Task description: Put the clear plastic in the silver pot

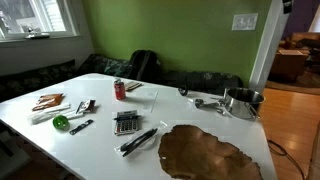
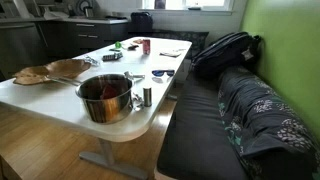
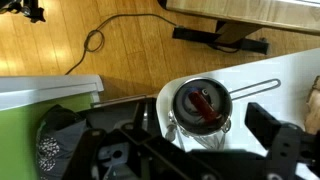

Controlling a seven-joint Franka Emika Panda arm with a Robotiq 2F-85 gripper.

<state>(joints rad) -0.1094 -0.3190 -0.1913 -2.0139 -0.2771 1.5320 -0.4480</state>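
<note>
The clear plastic point(image 1: 138, 140) lies on the white table next to the dark calculator point(image 1: 126, 122), as a long narrow dark strip with glossy edges. The silver pot point(image 1: 242, 102) stands at the far end of the table, its long handle pointing out, and holds a red object; it also shows in an exterior view point(image 2: 105, 97). In the wrist view my gripper point(image 3: 190, 150) hangs high above the pot point(image 3: 203, 105), with its fingers spread wide and nothing between them. The arm just shows at the top edge of one exterior view. The clear plastic is out of the wrist view.
A brown wooden board point(image 1: 205, 155) lies at the table's near edge. A red can point(image 1: 119, 89), a green object point(image 1: 60, 122) and small tools lie further along. Small silver utensils point(image 2: 147, 96) stand beside the pot. A backpack point(image 2: 225, 50) sits on the dark sofa.
</note>
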